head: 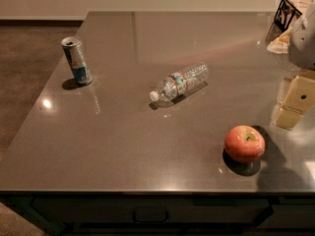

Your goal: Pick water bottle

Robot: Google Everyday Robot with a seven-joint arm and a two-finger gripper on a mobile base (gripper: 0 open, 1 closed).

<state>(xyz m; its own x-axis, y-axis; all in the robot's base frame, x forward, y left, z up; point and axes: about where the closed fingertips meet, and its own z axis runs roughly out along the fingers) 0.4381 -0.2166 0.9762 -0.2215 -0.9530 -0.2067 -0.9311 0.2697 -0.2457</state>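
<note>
Approaching is the step I judge to be in hand. The water bottle [179, 82] lies on its side on the grey table [123, 146], its white cap pointing near-left, with nothing touching it. My gripper [293, 106] hangs well to the right of the water bottle, at the picture's edge. It has hold of nothing, and I cannot tell from here how far open it stands. A red apple [244, 143] sits to the right of the water bottle and nearer to me. A drink can [77, 61] stands upright well to the water bottle's left. Next I would need to travel left, staying clear of the apple, line the wrist up across the ribbed barrel, and come down gently, since a round bottle may roll.
</note>
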